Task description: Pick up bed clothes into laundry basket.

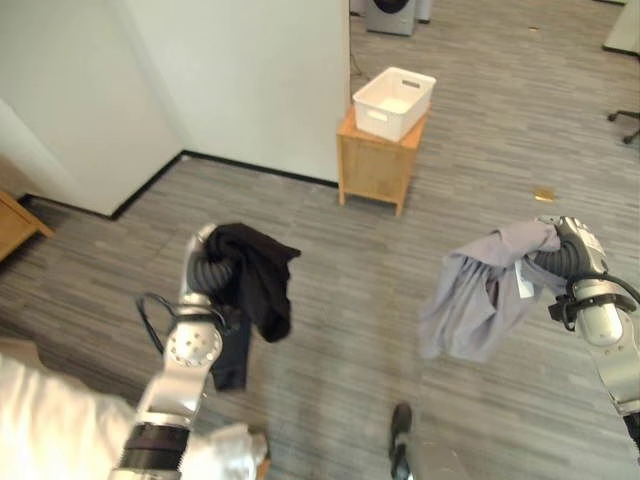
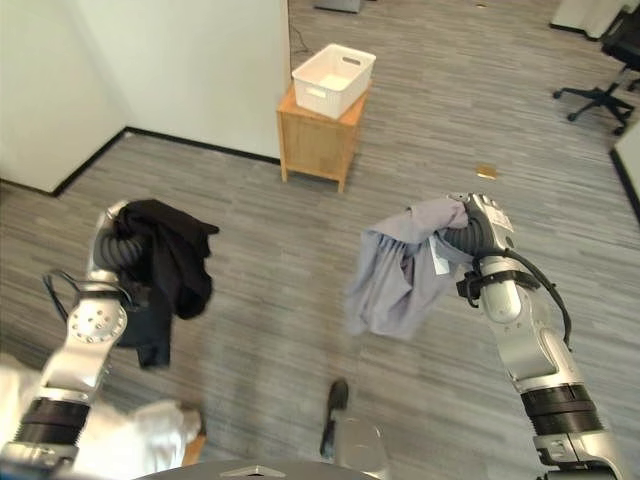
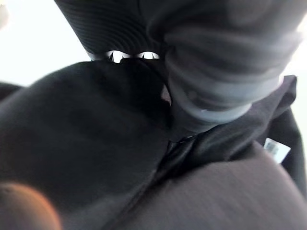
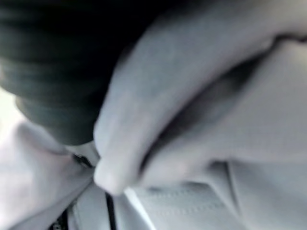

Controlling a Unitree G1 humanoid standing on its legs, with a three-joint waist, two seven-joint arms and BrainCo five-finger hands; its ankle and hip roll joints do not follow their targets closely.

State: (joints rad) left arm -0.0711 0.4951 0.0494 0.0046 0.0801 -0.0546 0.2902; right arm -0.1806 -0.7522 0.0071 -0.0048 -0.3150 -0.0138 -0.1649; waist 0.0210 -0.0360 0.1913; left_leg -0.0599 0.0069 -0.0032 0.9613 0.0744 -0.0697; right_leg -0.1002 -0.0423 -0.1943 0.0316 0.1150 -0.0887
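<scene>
Carrying black garment (image 1: 255, 280) gripped in left hand (image 1: 205, 262) | grey garment (image 1: 480, 295) bunched in right hand (image 2: 478, 232), hanging below, clear of floor | white basket (image 1: 394, 101) well ahead, awaiting both

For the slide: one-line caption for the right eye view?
Left hand holds a black garment, right hand a grey one; white basket waits on wooden cabinet.

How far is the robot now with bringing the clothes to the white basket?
About halfway. Done: both garments are lifted. In hand: the black garment hangs from the left hand, and the grey garment hangs from the right hand, both above the floor. Left: the white laundry basket sits on the wooden cabinet further ahead, and looks empty, so both garments must still go in.
</scene>
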